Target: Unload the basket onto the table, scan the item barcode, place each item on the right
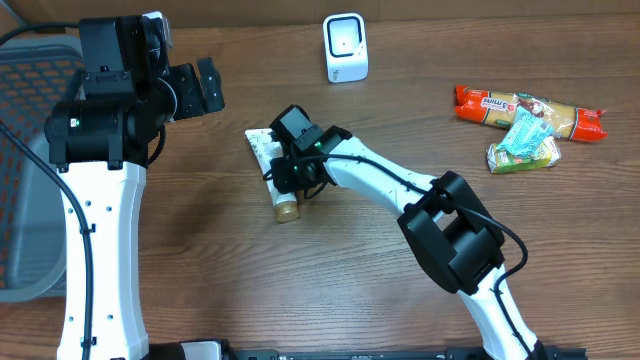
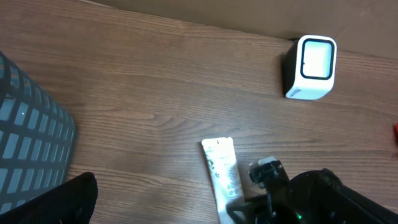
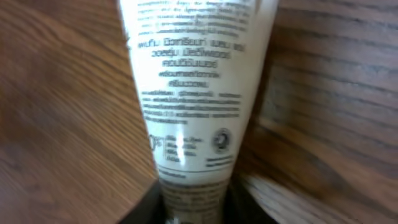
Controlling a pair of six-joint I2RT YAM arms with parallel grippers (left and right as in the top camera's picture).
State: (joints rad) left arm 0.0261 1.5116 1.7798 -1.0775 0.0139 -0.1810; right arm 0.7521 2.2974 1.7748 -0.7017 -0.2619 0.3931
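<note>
One tube lies between the fingers of the right gripper, which pinch it; the left gripper is spread. One scanner.

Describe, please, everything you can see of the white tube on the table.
The white tube looks like soft plastic, with small dark print on its side and a tan cap. It lies flat on the wooden table, its crimped end pointing away from the robot. The right pincer grips it near the cap end.
</note>
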